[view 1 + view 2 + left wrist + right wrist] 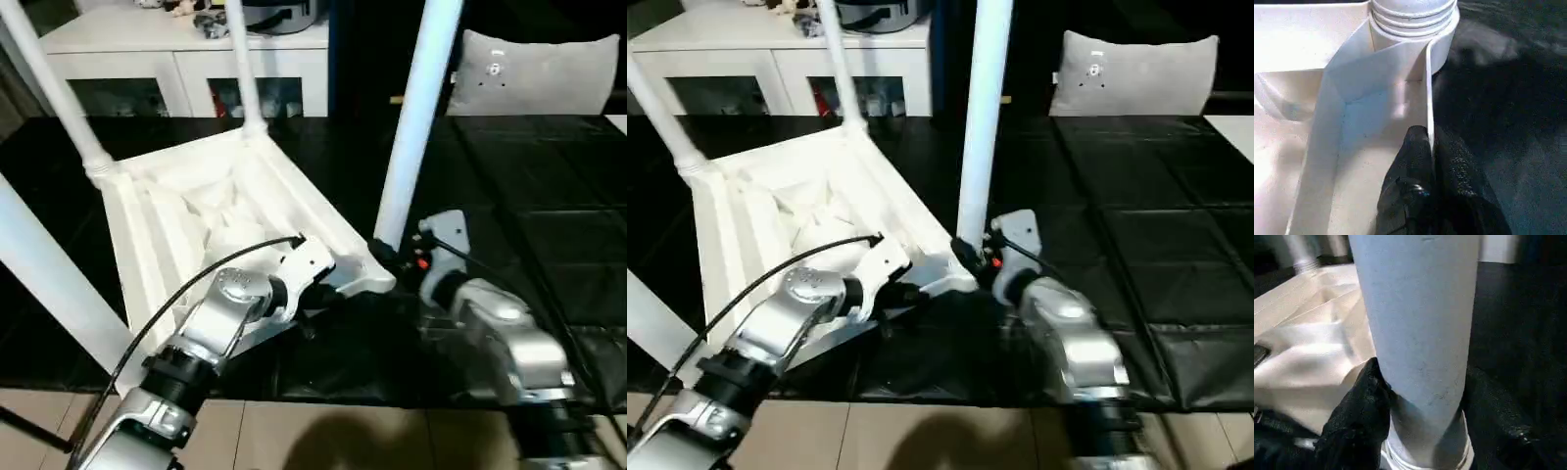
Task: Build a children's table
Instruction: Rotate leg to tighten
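A black mat (549, 245) covers the work table, giving way to pale tiles nearest the robot, and along the far wall stands a low white cabinet (186, 59) with glass doors and some clutter on top, with a grey cushion (534, 73) propped up off to the far right. On the mat, left of middle, the children's table (196, 235) lies upside down, its ribbed underside facing up and its white legs rising from the corner sockets: one at the far left corner (59, 93), one at the far corner (245, 69), a thick one close by at the left edge (49, 284), and one at the near right corner (416, 117) standing tall and upright. The left arm reaches in over the near side of the tabletop, and its left pincer (1430, 147) is pinched tight on the thin upright rim wall (1428, 98) of the tabletop, one black finger on each side of it, just short of the corner socket. To the right, the right arm comes in low from the near side, and the right pincer (1422, 401) is wrapped around the base of the near right leg, a black finger (1359, 416) pressed against either side just above the ringed collar where the leg meets its socket.
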